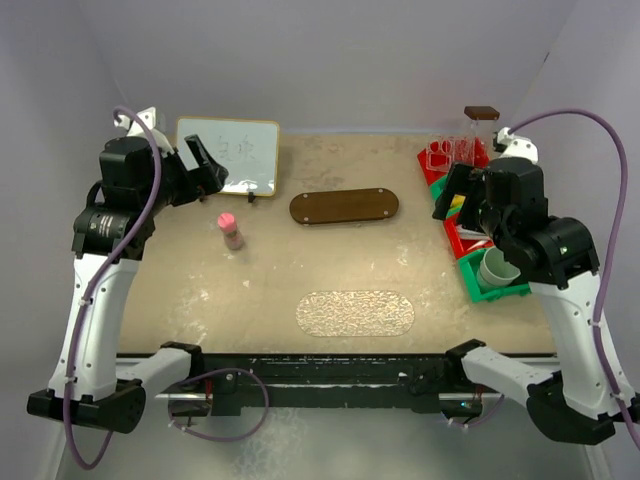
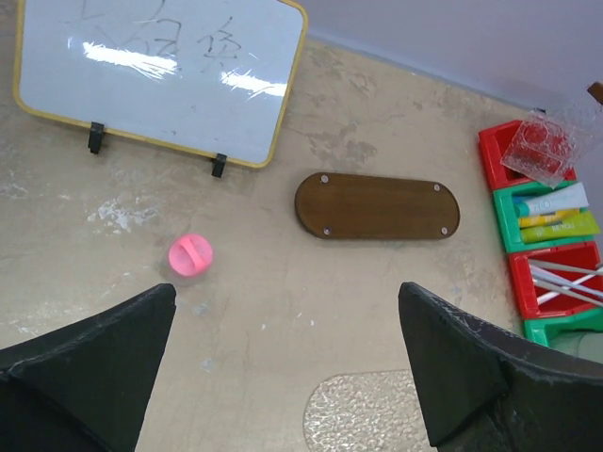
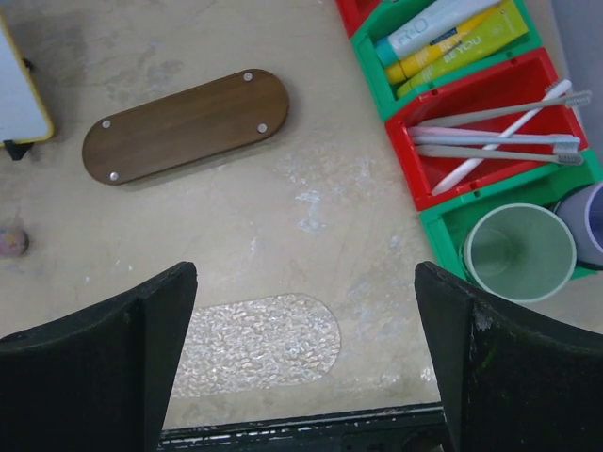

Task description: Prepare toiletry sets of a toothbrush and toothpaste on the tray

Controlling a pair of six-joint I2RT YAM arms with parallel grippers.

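Slim pale toothbrushes [image 3: 490,137] lie in a red bin, and toothpaste tubes [image 3: 452,38] lie in the green bin beyond it. A green cup [image 3: 520,252] stands in the nearest green bin. A brown wooden oval tray [image 1: 344,207] lies mid-table, with a clear textured oval tray [image 1: 355,313] nearer the front. My left gripper [image 1: 205,165] hangs open and empty at the back left, above the table [image 2: 287,301]. My right gripper [image 1: 455,195] is open and empty too, raised beside the bins [image 3: 306,282].
A pink-capped little bottle [image 1: 231,230] stands left of the wooden tray. A whiteboard [image 1: 228,155] on black feet stands at the back left. The row of red and green bins [image 1: 505,292] runs along the right edge, and a clear plastic box [image 2: 542,146] sits in the farthest red one.
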